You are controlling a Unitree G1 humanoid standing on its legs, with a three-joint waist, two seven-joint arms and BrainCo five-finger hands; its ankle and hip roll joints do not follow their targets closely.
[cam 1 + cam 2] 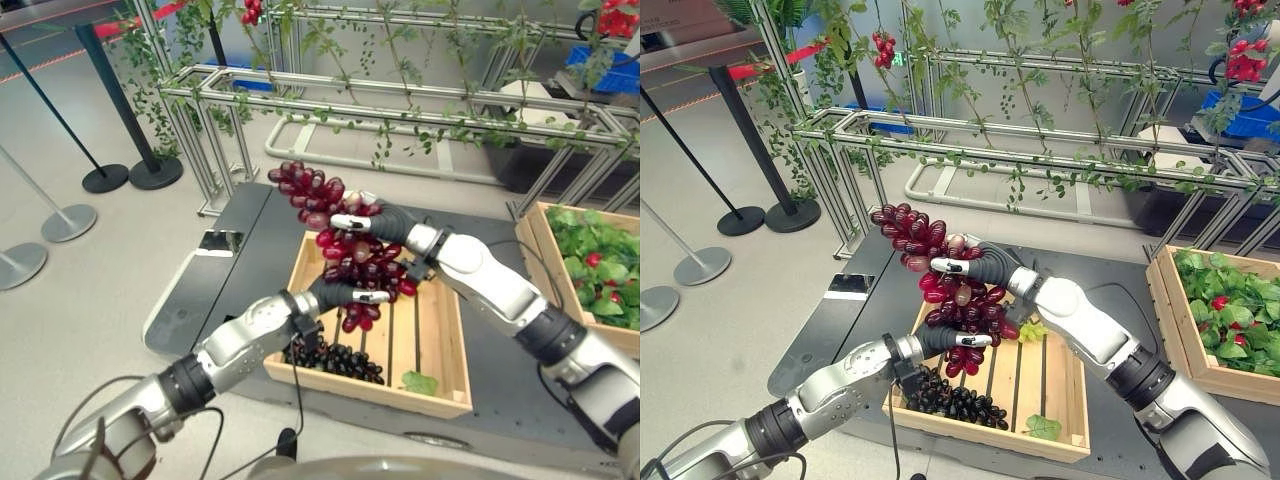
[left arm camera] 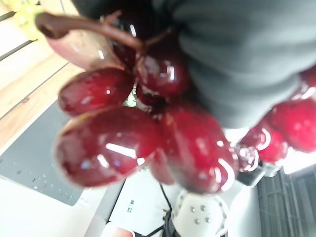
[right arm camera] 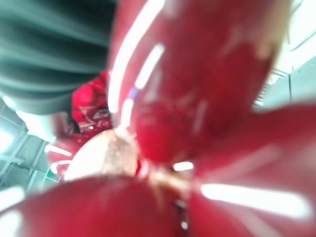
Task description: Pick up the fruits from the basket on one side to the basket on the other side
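A long bunch of red grapes (image 1: 312, 192) hangs slanted above a wooden crate (image 1: 442, 398). My right hand (image 1: 382, 222) is curled round the bunch's upper middle, and my left hand (image 1: 342, 293) is curled round its lower end, just over the crate. Up close, the left wrist view has glossy red grapes (image 2: 133, 148) and their brown stem against the dark hand cover. In the right wrist view the red grapes (image 3: 197, 98) press right against the hand. Dark purple grapes (image 1: 338, 360) lie in the crate's near corner, and a small green bunch (image 1: 1032, 331) sits behind the hands.
The crate rests on a black platform (image 1: 250, 250). A second wooden crate (image 1: 590, 262) with green leaves and red fruits stands at the right. A metal frame with vines (image 1: 400, 110) runs behind. Stanchion bases (image 1: 105, 178) stand on the floor at the left.
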